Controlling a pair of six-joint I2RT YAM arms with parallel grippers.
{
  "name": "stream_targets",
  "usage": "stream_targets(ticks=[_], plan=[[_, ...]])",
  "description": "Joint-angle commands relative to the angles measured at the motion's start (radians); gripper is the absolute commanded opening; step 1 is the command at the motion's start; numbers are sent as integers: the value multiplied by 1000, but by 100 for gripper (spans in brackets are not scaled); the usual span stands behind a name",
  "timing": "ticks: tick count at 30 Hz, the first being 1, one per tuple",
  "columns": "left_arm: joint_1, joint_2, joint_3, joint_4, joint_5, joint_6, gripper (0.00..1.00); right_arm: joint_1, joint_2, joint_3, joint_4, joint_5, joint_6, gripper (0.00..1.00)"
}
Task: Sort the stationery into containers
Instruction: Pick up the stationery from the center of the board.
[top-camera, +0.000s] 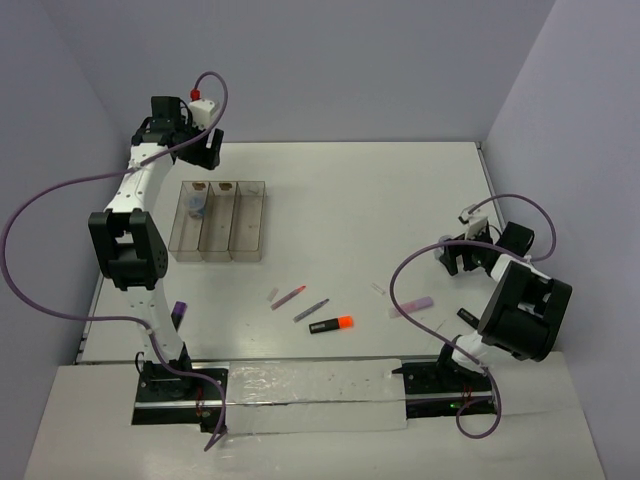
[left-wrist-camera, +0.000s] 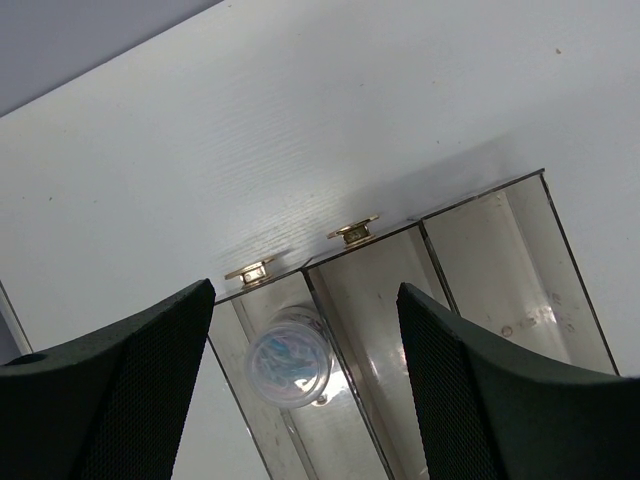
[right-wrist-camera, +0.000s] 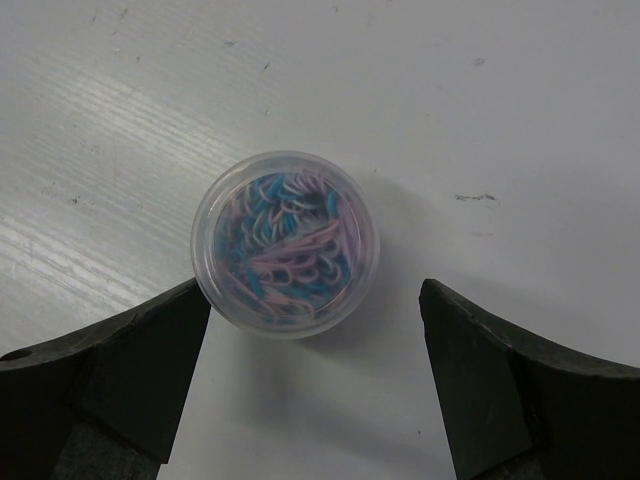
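Observation:
The clear three-compartment tray (top-camera: 248, 222) lies at the back left, and a clear round tub (top-camera: 196, 207) sits in its leftmost compartment. My left gripper (top-camera: 207, 156) hovers open above the tray's far end; in the left wrist view the tub (left-wrist-camera: 288, 357) shows between its fingers (left-wrist-camera: 140, 380), well below them. My right gripper (right-wrist-camera: 315, 290) stands open over the table at the right. A second round tub (right-wrist-camera: 285, 243) of pink and blue paper clips rests just ahead of its fingertips, close to the left one. Pens (top-camera: 288, 297), an orange-black highlighter (top-camera: 331, 325) and a pale pink bar (top-camera: 412, 305) lie mid-table.
A purple highlighter (top-camera: 181, 311) lies beside the left arm's base link. A dark item (top-camera: 467, 316) is partly hidden by the right arm. A small clear piece (top-camera: 377, 290) lies near the pink bar. Walls close off the back and both sides.

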Motion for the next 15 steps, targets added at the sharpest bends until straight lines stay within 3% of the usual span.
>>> stream_targets(ticks=[1, 15], plan=[[-16, -61, 25, 28, -36, 32, 82, 9, 1, 1, -13, 11, -49, 92], [-19, -68, 37, 29, -59, 46, 82, 84, 48, 42, 51, 90, -21, 92]])
